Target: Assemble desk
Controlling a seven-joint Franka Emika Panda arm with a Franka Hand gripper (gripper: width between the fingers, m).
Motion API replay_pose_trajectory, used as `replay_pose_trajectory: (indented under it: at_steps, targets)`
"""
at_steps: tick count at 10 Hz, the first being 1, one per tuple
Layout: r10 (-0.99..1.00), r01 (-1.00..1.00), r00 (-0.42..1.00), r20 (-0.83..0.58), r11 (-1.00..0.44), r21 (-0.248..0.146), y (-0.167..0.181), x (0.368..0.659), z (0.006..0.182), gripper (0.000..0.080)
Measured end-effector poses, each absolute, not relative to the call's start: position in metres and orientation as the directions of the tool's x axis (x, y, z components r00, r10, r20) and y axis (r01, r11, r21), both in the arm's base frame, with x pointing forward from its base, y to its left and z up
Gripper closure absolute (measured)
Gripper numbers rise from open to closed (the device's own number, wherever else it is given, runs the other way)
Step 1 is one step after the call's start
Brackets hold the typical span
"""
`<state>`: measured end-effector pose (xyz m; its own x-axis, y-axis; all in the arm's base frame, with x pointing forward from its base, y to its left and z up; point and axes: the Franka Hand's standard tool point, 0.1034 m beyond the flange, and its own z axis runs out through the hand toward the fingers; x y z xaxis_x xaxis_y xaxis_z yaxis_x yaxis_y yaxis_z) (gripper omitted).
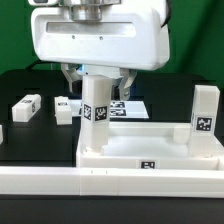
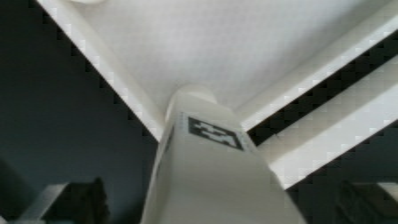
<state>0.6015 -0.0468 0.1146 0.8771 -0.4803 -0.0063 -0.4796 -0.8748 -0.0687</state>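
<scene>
Here, at the exterior view's left, we log two legs lying flat on the black table (image 1: 30, 145): the first loose leg (image 1: 25, 107), then the second loose leg (image 1: 63, 108) to its right, the two apart. Next comes the corner leg (image 1: 97, 112) (image 2: 210, 150), upright at the left end of the desk top (image 1: 150, 162) (image 2: 196, 40). The gripper (image 1: 98, 80) hangs over it, jaws straddling the leg's upper end. The pads do not press on it. Behind lies the marker board (image 1: 135, 106). The desk top sits near, rim up, just behind the long white rail (image 1: 100, 186). At its right end the right leg (image 1: 205, 112) stands upright.
</scene>
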Motion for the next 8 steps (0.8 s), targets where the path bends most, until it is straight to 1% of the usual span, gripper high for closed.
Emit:
replay_pose_trajectory:
  at_steps: [2, 3, 5, 8]
  targets:
    - [-0.272, -0.271, 0.962, 0.012, -0.960, -0.068, -0.0470, 0.6018, 0.1135, 0.0151]
    - [-0.188, -0.186, 0.982, 0.017, -0.980, -0.066, -0.0469, 0.6017, 0.1128, 0.0151]
    - [-0.048, -0.047, 0.999, 0.025, -0.997, -0.058, -0.0460, 0.6018, 0.1129, 0.0151]
    - [0.171, 0.172, 0.985, 0.031, -0.985, -0.031, -0.0487, 0.6018, 0.1132, 0.0151]
